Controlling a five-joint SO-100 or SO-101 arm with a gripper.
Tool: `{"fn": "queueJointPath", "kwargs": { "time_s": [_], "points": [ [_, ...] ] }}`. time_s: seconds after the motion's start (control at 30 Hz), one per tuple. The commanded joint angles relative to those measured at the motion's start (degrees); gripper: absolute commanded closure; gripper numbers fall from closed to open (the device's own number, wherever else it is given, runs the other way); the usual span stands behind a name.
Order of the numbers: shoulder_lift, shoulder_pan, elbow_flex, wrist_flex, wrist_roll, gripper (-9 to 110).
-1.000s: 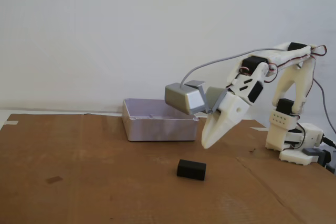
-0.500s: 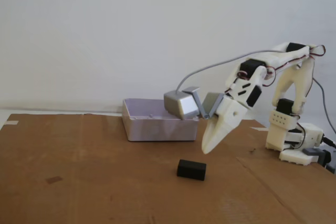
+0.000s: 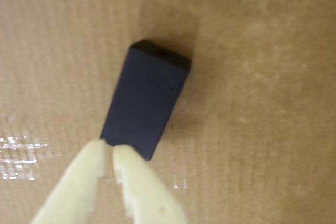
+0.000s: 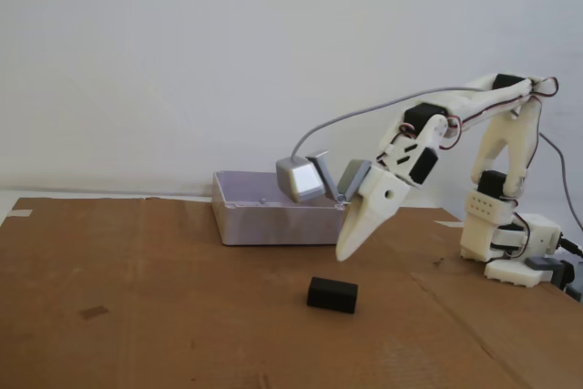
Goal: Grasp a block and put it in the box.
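The block (image 4: pixel 332 294) is a small matte black brick lying on the cardboard; in the wrist view the block (image 3: pixel 146 98) fills the middle, turned at a slant. My gripper (image 4: pixel 344 252) hangs above and slightly right of it, fingers together, apart from the block. In the wrist view the gripper (image 3: pixel 108 150) enters from the bottom, its pale fingertips nearly touching with nothing between them, just over the block's near end. The box (image 4: pixel 273 218), a pale lavender-grey tray, sits behind on the cardboard, left of the gripper.
A grey camera housing (image 4: pixel 299 178) with a cable rides on the wrist, in front of the box's right end. The arm's white base (image 4: pixel 510 248) stands at the right. Brown cardboard (image 4: pixel 164 316) covers the table, with shiny tape (image 3: pixel 18 153) at the left of the wrist view.
The arm has reached further left and forward, carrying the gripper tip toward the block. The block and box have not moved.
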Motion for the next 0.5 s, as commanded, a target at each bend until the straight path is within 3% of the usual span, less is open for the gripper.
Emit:
{"fn": "queueJointPath", "kwargs": {
  "time_s": [0.0,0.47],
  "points": [
    [1.5,1.3,-6.4,-2.5,-0.3,101],
    [1.5,1.0,-6.0,-2.4,-0.3,97]
  ]
}}
